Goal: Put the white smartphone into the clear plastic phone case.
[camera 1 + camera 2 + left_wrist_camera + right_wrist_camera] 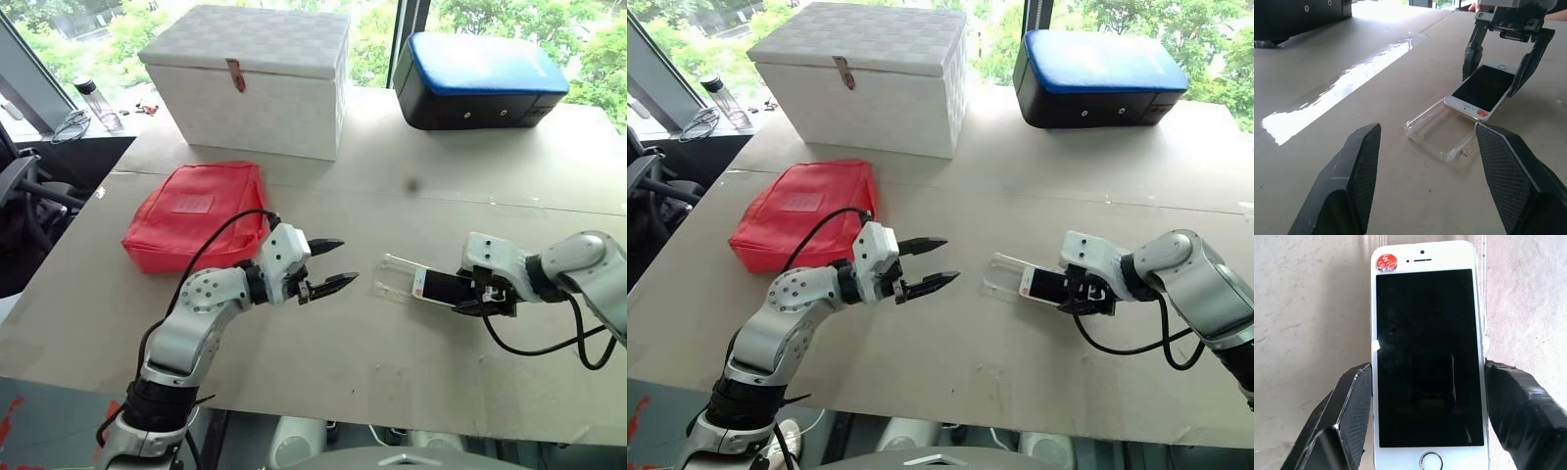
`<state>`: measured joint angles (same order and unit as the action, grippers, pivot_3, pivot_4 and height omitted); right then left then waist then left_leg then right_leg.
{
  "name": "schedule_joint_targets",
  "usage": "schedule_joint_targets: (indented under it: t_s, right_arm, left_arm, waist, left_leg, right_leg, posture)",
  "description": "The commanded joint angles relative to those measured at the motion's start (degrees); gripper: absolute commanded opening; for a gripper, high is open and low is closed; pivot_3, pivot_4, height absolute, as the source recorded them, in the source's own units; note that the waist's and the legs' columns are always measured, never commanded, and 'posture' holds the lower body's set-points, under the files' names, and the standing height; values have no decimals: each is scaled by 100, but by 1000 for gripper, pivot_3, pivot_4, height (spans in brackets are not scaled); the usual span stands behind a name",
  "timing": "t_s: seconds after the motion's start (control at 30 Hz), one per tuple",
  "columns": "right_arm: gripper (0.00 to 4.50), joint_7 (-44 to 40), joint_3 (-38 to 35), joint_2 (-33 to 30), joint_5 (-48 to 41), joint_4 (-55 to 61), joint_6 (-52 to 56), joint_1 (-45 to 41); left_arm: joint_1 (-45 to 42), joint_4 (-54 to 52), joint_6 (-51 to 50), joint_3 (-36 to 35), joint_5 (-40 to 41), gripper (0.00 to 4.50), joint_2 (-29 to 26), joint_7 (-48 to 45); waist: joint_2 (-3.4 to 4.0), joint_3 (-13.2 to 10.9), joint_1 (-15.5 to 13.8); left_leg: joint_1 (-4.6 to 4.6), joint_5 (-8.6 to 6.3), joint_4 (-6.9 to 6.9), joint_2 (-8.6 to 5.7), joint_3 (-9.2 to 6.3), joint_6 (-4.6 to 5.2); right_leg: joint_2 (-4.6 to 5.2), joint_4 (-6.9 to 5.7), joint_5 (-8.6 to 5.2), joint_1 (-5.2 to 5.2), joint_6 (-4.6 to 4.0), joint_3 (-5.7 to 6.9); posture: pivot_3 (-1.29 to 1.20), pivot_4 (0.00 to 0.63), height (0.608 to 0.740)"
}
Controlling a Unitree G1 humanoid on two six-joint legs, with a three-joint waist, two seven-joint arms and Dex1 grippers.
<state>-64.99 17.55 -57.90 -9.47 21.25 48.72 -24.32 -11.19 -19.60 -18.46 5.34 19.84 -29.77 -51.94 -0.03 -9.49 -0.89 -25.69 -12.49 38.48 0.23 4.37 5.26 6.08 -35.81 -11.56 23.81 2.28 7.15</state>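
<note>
The left gripper (331, 264) hovers empty, fingers spread. On the table (392, 186) the clear plastic phone case (1442, 134) lies beside it; the white smartphone (1427, 357), black-screened with a red sticker, is clamped by the right gripper (1501, 66), its end over the case.

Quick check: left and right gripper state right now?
Left gripper: open, empty.
Right gripper: closed on the white smartphone, fingers on its two long edges, its front end over the clear plastic phone case.

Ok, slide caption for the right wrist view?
Right gripper clamps the white smartphone by its long edges, screen up.
</note>
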Motion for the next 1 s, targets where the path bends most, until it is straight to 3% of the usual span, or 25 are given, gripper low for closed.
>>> schedule_joint_targets:
  t_s: [0.03,0.5,0.87,0.9,0.97,1.0]
  right_arm:
    - [2929,115,213,84,136,-57,180,-217]
    - [2929,-133,698,214,229,-666,300,-952]
    - [2929,255,414,372,100,-193,555,-648]
    - [3936,281,373,359,98,-158,559,-624]
    - [4385,372,253,337,99,-83,579,-571]
    - [4385,407,175,310,73,-27,606,-541]
  left_arm:
    - [-62,-211,3,13,63,3093,-2,65]
    - [-44,-242,-3,53,98,3093,0,110]
    - [36,-304,20,36,95,3093,-14,147]
    - [34,-301,19,34,99,3093,-15,144]
    - [22,-290,14,34,109,3093,-19,130]
    - [12,-285,11,36,112,3093,-21,122]
  waist:
    - [0,0,1]
    - [-2,1,11]
    - [-4,2,21]
    - [-4,2,18]
    - [-4,2,13]
    - [-3,1,9]
  left_leg:
    - [-1,0,0,0,0,0]
    - [5,-9,1,1,1,15]
    - [6,2,-7,5,0,-5]
    - [6,2,-7,5,0,-4]
    - [6,-3,-7,5,-1,4]
    - [6,-7,-7,5,-1,10]
  right_leg:
    - [0,0,0,1,0,0]
    - [0,0,2,-1,-1,0]
    - [-3,0,2,1,-3,2]
    - [-3,-1,2,1,-2,2]
    - [-2,-1,2,1,-3,3]
    - [-2,-1,2,2,-3,3]
  posture:
    - [0,150,740]
    - [0,150,740]
    - [0,150,740]
    - [0,150,740]
    - [0,150,740]
    - [0,150,740]
